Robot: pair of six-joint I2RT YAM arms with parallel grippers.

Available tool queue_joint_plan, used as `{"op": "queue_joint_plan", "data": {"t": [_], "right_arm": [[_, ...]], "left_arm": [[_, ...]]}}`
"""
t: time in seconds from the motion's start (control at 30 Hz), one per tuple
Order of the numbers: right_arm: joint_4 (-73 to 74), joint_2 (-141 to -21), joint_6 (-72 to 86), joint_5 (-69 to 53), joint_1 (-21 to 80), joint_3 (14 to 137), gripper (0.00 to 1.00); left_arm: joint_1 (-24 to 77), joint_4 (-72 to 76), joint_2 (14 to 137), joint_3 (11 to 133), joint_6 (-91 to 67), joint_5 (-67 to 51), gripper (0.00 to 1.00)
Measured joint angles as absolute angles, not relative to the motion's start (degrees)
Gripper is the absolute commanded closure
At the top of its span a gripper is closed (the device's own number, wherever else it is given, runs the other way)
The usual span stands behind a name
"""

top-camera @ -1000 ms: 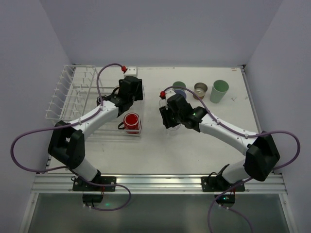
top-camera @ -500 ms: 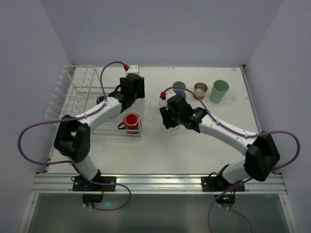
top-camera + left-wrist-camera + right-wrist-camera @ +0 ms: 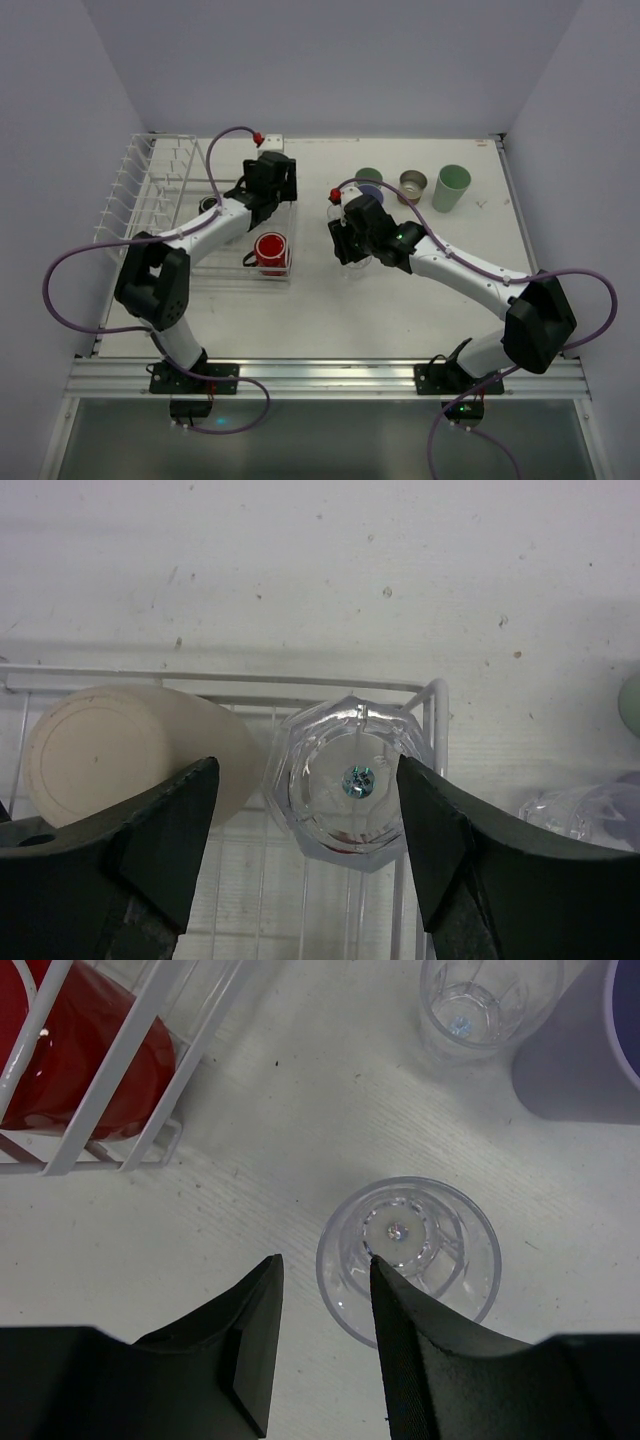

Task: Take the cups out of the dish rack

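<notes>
The white wire dish rack (image 3: 150, 205) stands at the left. Its low basket holds a red cup (image 3: 270, 249), a beige cup (image 3: 110, 750) on its side and an upturned clear cup (image 3: 350, 780) in the far right corner. My left gripper (image 3: 275, 195) hangs open above that clear cup, with a jaw on each side (image 3: 307, 770). My right gripper (image 3: 350, 240) is open and low over a clear cup (image 3: 410, 1255) that stands upright on the table. One finger (image 3: 400, 1330) reaches over its rim and the other is outside.
On the table behind the right gripper stand a dark green cup (image 3: 368, 176), a lavender cup (image 3: 371, 193), a brown cup (image 3: 412, 184) and a mint green cup (image 3: 450, 187). A second clear cup (image 3: 480, 1000) stands by the lavender one. The rack's wire edge (image 3: 150, 1090) is close on the left.
My left gripper has moved toward the far right corner of the rack's basket, over the upturned clear cup. The right arm has not moved.
</notes>
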State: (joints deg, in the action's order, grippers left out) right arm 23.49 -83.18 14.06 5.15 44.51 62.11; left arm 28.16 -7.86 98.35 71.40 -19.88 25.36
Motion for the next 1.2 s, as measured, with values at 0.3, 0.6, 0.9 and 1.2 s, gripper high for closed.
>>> {"op": "queue_joint_plan", "data": {"t": [0.3, 0.6, 0.9, 1.2], "right_arm": [[23.05, -83.18, 14.06, 5.04, 44.51, 62.11, 0.57], [23.0, -83.18, 14.06, 4.99, 44.51, 62.11, 0.57], [22.65, -83.18, 14.06, 4.78, 44.51, 62.08, 0.58], [22.28, -83.18, 14.09, 3.84, 44.51, 61.65, 0.58]], "left_arm": [[27.27, -6.68, 99.37, 72.07, -19.94, 27.55, 0.39], [26.85, -7.42, 96.66, 69.3, -19.9, 30.22, 0.45], [26.74, -7.03, 92.18, 66.65, -19.86, 25.74, 0.19], [26.7, -4.78, 84.55, 66.39, -19.84, 29.21, 0.17]]}}
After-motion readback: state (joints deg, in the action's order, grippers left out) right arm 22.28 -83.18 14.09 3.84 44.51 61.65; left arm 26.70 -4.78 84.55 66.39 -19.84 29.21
